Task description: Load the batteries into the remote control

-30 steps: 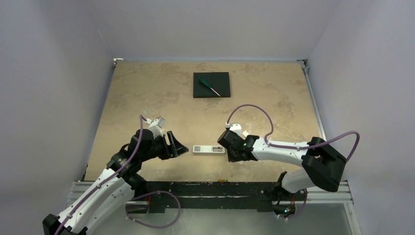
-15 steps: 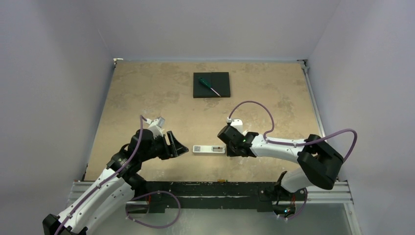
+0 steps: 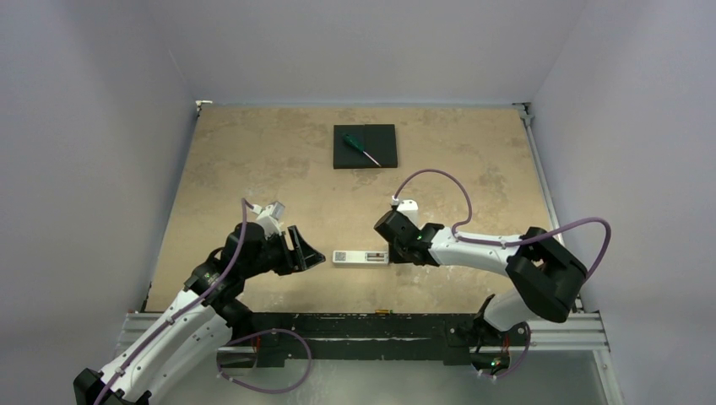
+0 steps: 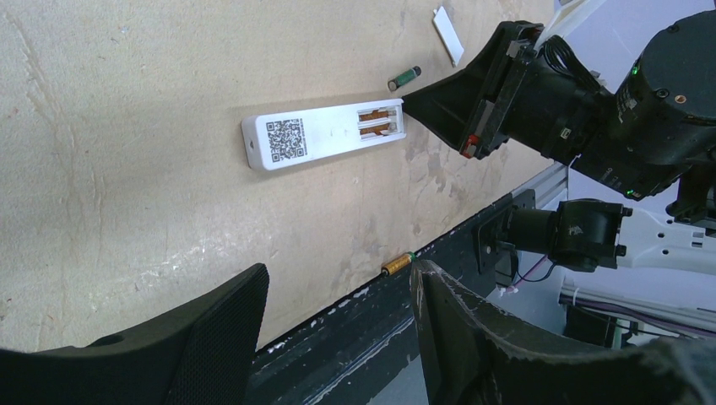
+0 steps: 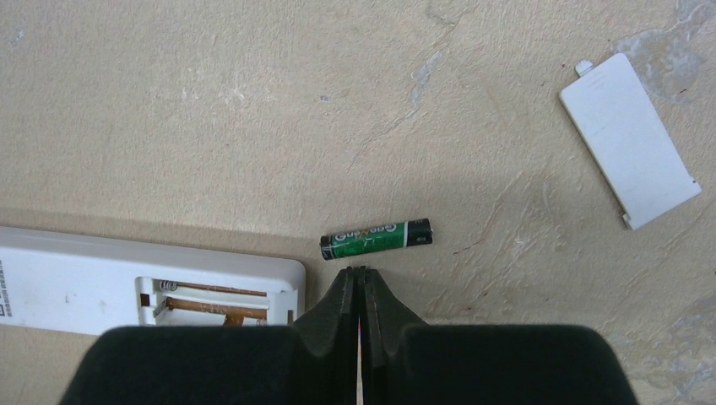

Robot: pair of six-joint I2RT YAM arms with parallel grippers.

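The white remote control (image 3: 360, 257) lies back-up with a QR label and its battery bay open (image 4: 380, 121). One dark green battery (image 5: 376, 239) lies on the table just beyond the remote's right end. It also shows in the left wrist view (image 4: 404, 78). A goldish battery (image 4: 397, 264) lies at the table's front edge (image 3: 382, 312). My right gripper (image 5: 361, 272) is shut and empty, with its tip beside the remote's end corner and just short of the green battery. My left gripper (image 4: 338, 278) is open and empty, left of the remote (image 3: 311, 256).
The white cover strip (image 5: 629, 139) lies flat to the right of the green battery. A black square pad (image 3: 365, 146) with a green-handled screwdriver (image 3: 360, 148) sits at the back of the table. The black front rail (image 4: 439, 278) borders the near edge.
My right wrist has swung away from the near edge and a little left, with the shut fingers staying at the remote's right end. The left arm and the remote have not moved.
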